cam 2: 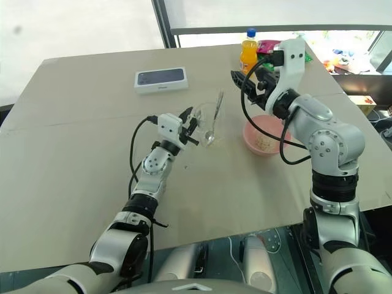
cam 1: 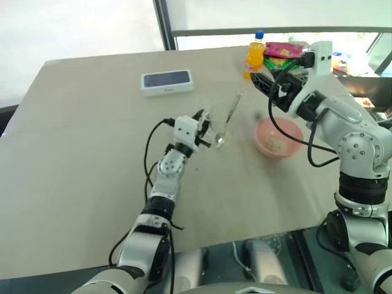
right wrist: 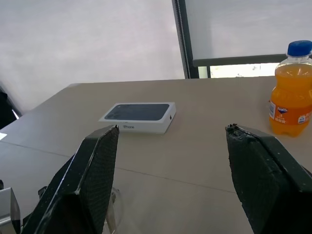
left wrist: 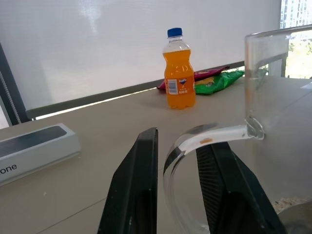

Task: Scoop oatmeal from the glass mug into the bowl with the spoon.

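Silver spoon (cam 1: 228, 120) standing in glass mug (cam 1: 211, 125), handle leaning away

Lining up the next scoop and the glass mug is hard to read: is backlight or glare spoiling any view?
Left eye view: window strip behind the table is blown out white, and the glass mug nearly vanishes against the tabletop. Left wrist view: mug handle reads clearly between the left gripper fingers. Right wrist view: orange bottle and phone box evenly lit.

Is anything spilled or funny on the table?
No spill shows. One odd thing: the spoon stands propped in the glass mug, handle sticking out at a slant. Oatmeal sits inside the bowl.
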